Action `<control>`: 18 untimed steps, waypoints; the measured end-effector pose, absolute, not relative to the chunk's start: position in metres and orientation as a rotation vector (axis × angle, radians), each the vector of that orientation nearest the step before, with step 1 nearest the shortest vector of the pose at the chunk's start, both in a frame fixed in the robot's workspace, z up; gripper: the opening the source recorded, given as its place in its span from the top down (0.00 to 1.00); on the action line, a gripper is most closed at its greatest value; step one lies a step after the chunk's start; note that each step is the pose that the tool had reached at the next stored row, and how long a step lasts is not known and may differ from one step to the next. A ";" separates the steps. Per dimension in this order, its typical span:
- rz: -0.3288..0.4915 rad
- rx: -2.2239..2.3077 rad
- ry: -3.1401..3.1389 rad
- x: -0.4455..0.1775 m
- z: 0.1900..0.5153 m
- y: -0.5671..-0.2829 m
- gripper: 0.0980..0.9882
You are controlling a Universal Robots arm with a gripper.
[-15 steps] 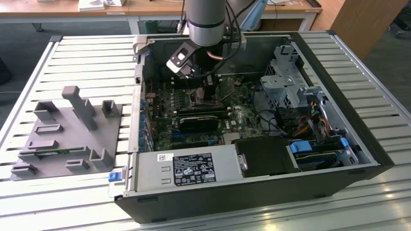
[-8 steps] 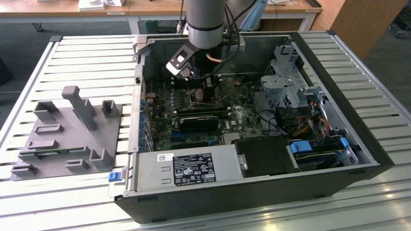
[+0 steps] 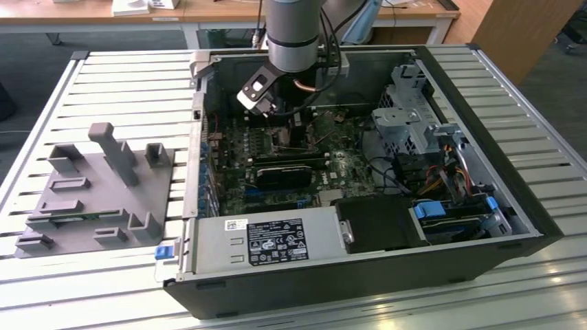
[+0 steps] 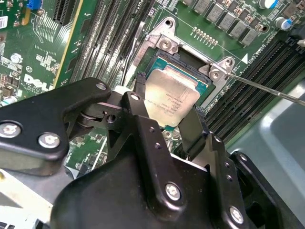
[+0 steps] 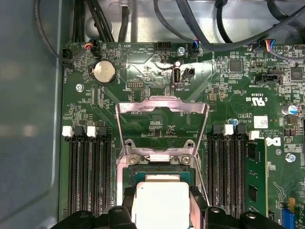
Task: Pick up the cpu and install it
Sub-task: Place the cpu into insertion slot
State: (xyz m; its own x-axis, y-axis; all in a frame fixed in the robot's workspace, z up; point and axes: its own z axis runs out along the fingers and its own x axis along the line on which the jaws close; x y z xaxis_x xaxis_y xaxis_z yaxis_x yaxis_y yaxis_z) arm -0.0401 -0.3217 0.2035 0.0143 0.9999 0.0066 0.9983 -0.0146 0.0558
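Observation:
The cpu (image 4: 171, 95), a flat square chip with a silvery top plate, sits between my gripper's (image 4: 170, 101) black fingers (image 4: 190, 131), which press on two opposite edges. It hangs level right over the square metal-framed socket (image 4: 190, 62), very close to it or touching. In the first wrist view the cpu (image 5: 162, 202) is centred on the socket (image 5: 159, 164), whose load plate (image 5: 162, 107) stands flipped open behind it. In the exterior view the gripper (image 3: 290, 129) is down inside the open computer case (image 3: 513, 206), over the motherboard.
Memory slots (image 5: 88, 167) flank the socket on both sides. A thin socket lever (image 4: 267, 88) sticks out beside it. A grey tray (image 3: 96, 199) lies at the exterior view's left. A power supply (image 3: 261, 240), drive cage (image 3: 413, 117) and black module (image 3: 289, 172) crowd the case.

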 end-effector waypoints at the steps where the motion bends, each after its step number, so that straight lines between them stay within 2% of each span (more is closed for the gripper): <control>1: 0.068 2.212 2.180 -0.040 0.203 -0.322 0.51; 18: 0.068 2.213 2.179 -0.040 0.193 -0.321 0.51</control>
State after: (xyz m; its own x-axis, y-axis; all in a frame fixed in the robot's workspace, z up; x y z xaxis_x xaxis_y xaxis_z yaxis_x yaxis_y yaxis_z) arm -0.0401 -0.3215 0.1934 0.0150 0.9999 0.0063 0.9983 -0.0153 0.0557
